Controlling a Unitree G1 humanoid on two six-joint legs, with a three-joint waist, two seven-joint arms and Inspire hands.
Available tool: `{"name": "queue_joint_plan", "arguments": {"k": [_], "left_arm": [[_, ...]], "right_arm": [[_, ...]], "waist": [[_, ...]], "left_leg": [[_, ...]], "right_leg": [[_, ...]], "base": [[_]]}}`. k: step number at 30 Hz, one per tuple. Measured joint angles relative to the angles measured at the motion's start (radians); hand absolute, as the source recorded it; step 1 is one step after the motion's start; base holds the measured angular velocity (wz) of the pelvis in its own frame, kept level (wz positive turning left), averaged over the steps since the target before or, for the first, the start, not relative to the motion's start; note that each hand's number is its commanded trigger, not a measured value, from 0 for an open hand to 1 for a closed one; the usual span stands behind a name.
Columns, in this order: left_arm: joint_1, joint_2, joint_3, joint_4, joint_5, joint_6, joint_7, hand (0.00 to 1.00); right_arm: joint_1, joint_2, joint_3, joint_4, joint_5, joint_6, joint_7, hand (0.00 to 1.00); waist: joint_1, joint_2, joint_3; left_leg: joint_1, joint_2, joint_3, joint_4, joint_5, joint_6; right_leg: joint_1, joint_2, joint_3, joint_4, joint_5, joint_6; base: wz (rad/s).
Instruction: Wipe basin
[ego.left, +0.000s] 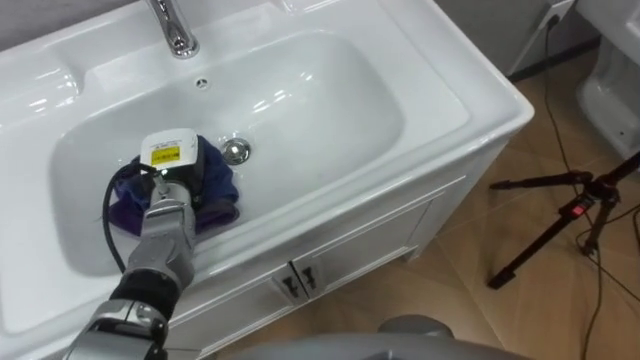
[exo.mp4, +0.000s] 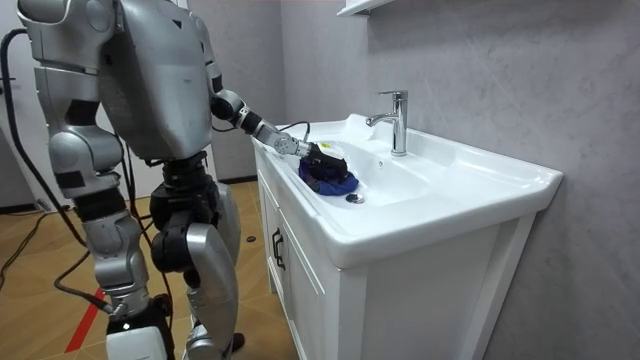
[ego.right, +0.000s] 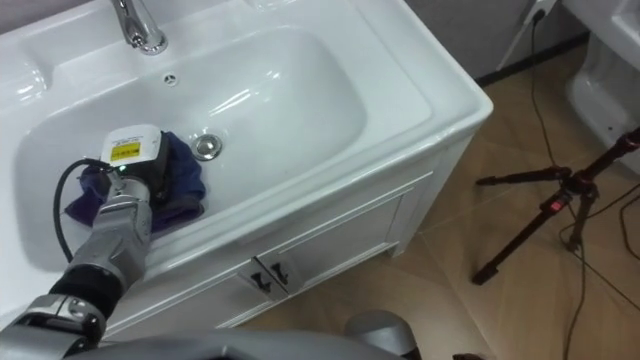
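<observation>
Left hand: the left hand (ego.left: 170, 158) reaches down into the basin and rests on top of the cloth; whether it grips the cloth or only presses on it cannot be told, as its underside is hidden.
Label: a yellow sticker sits on the white tag at the back of that hand; its print is too small to read.
Cloth: a blue-purple cloth (ego.left: 220, 185) lies bunched on the basin floor under and around the hand, just left of the drain and near the front wall.
Drain: the chrome drain (ego.left: 236, 151) shows beside the cloth's edge, close to it.
Basin: the white basin (ego.left: 330, 90) shows bare glossy bowl from the drain out to its right wall.
Faucet: a chrome faucet (ego.left: 175, 30) stands at the back rim, cut off by the top edge; an overflow hole (ego.left: 201, 83) sits below it.
Cabinet: a white cabinet (ego.left: 360, 245) carries the basin, with small dark door handles (ego.left: 297, 282) at the middle.
Right hand: in the room view the right hand (exo.mp4: 138, 330) hangs by the robot's side at the lower edge, too small to read.
Stance: the robot stands upright at the cabinet's front.
Floor: a black tripod (ego.left: 570, 215) stands on the wooden floor (ego.left: 470, 310), well apart from the cabinet's right corner.
Far right: a white ceramic fixture (ego.left: 610, 80) is cut off by the frame.
</observation>
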Motion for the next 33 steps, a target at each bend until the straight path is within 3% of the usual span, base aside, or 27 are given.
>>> {"name": "queue_joint_plan", "arguments": {"k": [11,19,23,28,33], "left_arm": [[0.0,-0.005,-0.001,0.032,-0.015,-0.009,0.034,1.0],[0.029,0.001,0.003,0.046,-0.002,-0.005,0.02,1.0],[0.036,0.008,0.002,0.052,0.065,-0.006,0.019,1.0],[0.06,0.017,0.002,0.053,0.125,-0.007,0.023,1.0],[0.112,0.034,0.002,0.051,0.16,-0.007,0.087,1.0]], "right_arm": [[0.009,-0.001,-0.004,0.001,0.001,-0.005,0.004,0.0],[0.046,-0.001,-0.01,-0.036,-0.038,0.028,0.038,0.0],[0.044,-0.008,-0.019,-0.046,-0.061,0.042,0.038,0.0],[0.031,-0.023,-0.048,-0.072,-0.062,0.043,0.035,0.0],[0.029,-0.025,-0.089,-0.079,-0.084,0.044,0.031,0.0]], "waist": [[-0.014,0.007,-0.0043],[-0.006,0.012,-0.0075],[0.002,0.013,-0.0085],[0.004,0.025,-0.0152],[0.007,0.034,-0.0234]], "left_leg": [[-0.004,0.0,-0.004,0.0,0.0,0.0],[0.021,0.001,-0.001,-0.003,0.0,0.0],[0.018,0.003,0.001,-0.003,0.0,0.0],[0.018,0.005,0.003,0.0,0.0,0.0],[0.023,0.01,0.003,-0.001,0.0,0.0]], "right_leg": [[0.002,-0.01,-0.017,0.002,0.0,-0.001],[0.031,0.001,0.001,0.003,-0.001,-0.003],[0.015,0.005,0.01,0.002,-0.003,-0.003],[0.015,0.008,0.008,0.002,-0.001,-0.006],[0.021,0.013,0.011,0.003,0.004,-0.014]], "base": [[0.03],[-0.06],[-0.08],[-0.06],[-0.09]]}}
